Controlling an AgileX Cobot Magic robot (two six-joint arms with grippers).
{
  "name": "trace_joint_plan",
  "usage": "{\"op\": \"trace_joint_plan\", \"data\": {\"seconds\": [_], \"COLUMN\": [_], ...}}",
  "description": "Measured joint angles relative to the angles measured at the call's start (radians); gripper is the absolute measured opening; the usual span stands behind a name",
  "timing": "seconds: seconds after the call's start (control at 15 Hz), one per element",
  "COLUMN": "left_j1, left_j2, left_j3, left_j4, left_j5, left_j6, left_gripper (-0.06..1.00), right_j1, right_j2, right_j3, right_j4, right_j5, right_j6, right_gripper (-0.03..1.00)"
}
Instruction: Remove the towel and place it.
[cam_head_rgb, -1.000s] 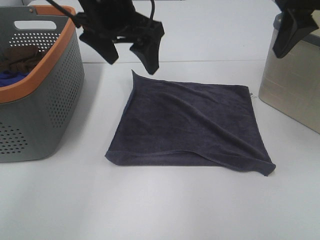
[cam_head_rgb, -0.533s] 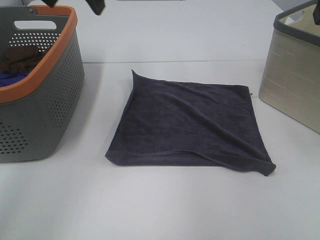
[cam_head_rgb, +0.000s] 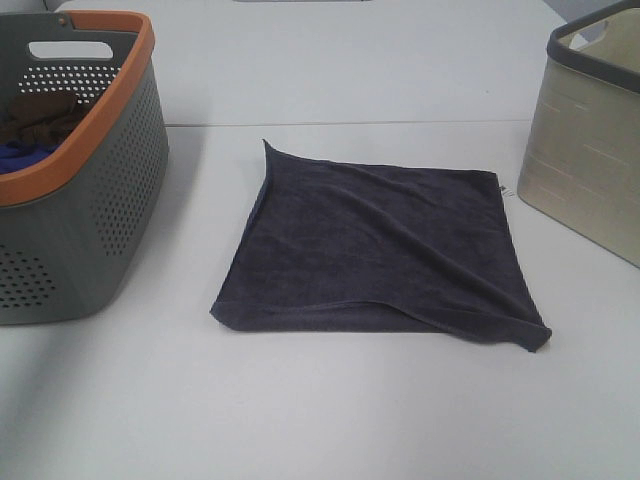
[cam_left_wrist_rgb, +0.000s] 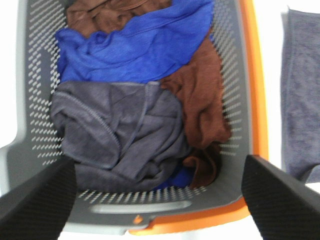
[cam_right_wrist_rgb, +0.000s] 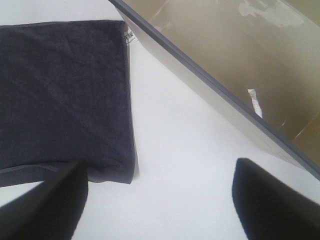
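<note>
White desk (cam_head_rgb: 330, 420) is carrying everything, and the towel (cam_head_rgb: 380, 250), a charcoal terry square with hemmed edges and a small white tag (cam_right_wrist_rgb: 129, 36), is lying flat between the two containers, one corner curling up. On the left, the perforated grey basket with an orange rim (cam_head_rgb: 95, 170) is holding a crumpled grey cloth (cam_left_wrist_rgb: 120, 135), a bright blue cloth (cam_left_wrist_rgb: 135, 45) and a brown cloth (cam_left_wrist_rgb: 202, 100). Right of the towel, the smooth beige bin (cam_head_rgb: 585, 170) is showing a bare interior. The left gripper (cam_left_wrist_rgb: 160, 195) is hanging spread wide over the basket; the right gripper (cam_right_wrist_rgb: 160, 200) is hovering, jaws wide apart.
</note>
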Motion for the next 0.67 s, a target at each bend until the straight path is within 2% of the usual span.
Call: {"op": "trace_joint_plan", "data": {"seconds": [0.2,0.67], "left_j1": [0.045,0.046], "left_j2": [-0.125,-0.467], "left_j3": [0.134,0.454], "left_j4": [0.002,0.029], "left_j5": [0.000,0.002], "left_j6": [0.001,-0.014], "left_gripper": [0.84,0.84], "right_j1": [0.000,0.000], "right_j2": [-0.143,-0.643], "right_j3": [0.102,0.471], "right_j4": [0.010,0.022], "right_j5": [-0.001,0.002], "right_j6": [-0.023,-0.074], "right_gripper": [0.71,0.71]}}
